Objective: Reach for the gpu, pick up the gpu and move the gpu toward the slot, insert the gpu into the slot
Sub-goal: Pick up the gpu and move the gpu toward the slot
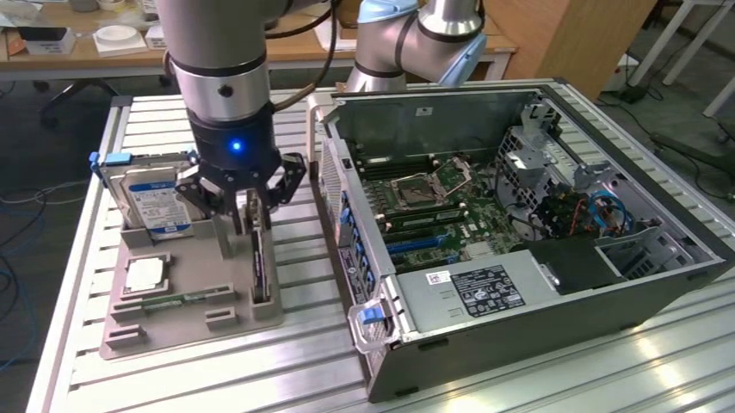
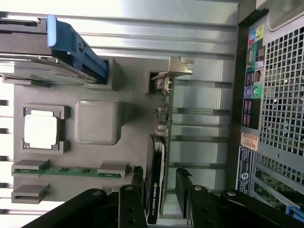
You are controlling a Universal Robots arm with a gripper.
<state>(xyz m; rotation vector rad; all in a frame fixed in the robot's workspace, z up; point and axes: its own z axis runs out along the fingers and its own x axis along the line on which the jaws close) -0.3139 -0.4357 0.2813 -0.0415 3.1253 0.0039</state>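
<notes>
Pincer: gripper [image 1: 244,205] part open, holding nothing. Its fingers [image 2: 137,179] straddle the gpu [image 2: 159,156], one per face, w/ a thin gap each side as far as I can tell.
Gpu spot: stands on its long edge in a groove of the grey tray [image 1: 172,331], on the tray side nearest the PC case [image 1: 552,284]. Silver bracket [image 2: 178,69] is at the end away from the fingers.
Slot: blue slot [image 1: 416,244] on the green mobo inside the open case, well apart from the card, w/ the case wall between.
Handling (my read): light, stiff, thin. Board & small parts look fragile, and the black shroud looks smooth – could slip.
Grip pt (my read): across the two flat faces at the shroud, approx mid-length so it hangs level. Keep off the bracket & bottom contact edge.
Edges: groove walls hug the card's lower edge – a sideways pull would prob bind. The case rim stands higher than the tray.
Room: open air above the tray. Hard drive [image 1: 155,202] sits on the tray's other side, clear of the fingers. Inside the case it's tighter: labelled metal box [image 1: 483,288] just beside the slot, cables near.
</notes>
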